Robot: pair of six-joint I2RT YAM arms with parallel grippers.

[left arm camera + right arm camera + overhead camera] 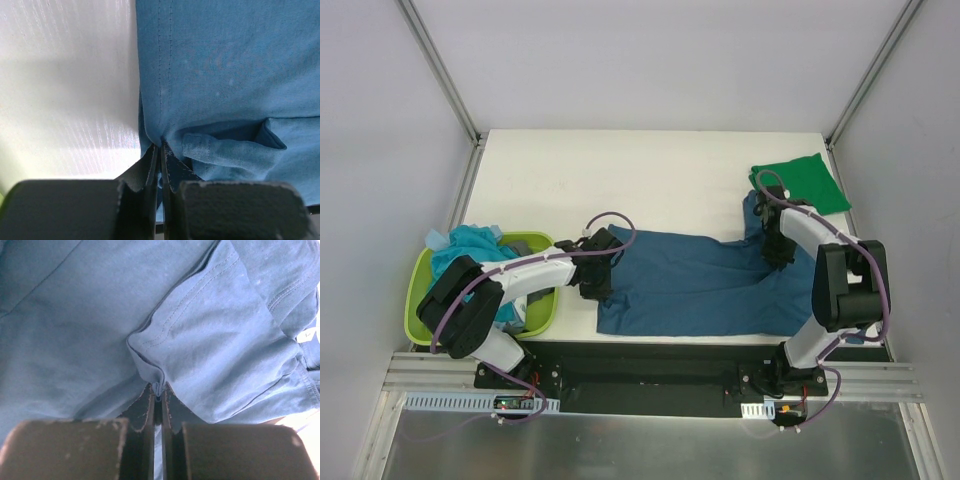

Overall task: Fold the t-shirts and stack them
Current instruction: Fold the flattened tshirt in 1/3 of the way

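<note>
The blue tee lies spread across the lower middle of the overhead frame, running from centre to the right, near the front edge of the white counter. Its upper right part bunches upward toward the green tee. That one sits folded into a neat rectangle at the upper right corner of the counter, its lower left corner touching or just beside the blue cloth.

The left gripper is at the blue tee's left edge. In the left wrist view its jaws are pressed together on the stitched hem, which puckers into them, with a small fold of fabric just to the right and bare counter to the left.

The right gripper is on the right part of the blue tee, below the bunched section. In the right wrist view its jaws are closed on a raised pinch of blue fabric, at the corner of a seamed flap that lies over the flatter cloth.

At the left of the overhead frame a lime basket holds a heaped turquoise tee spilling over its upper rim, with some grey cloth beside it.
</note>
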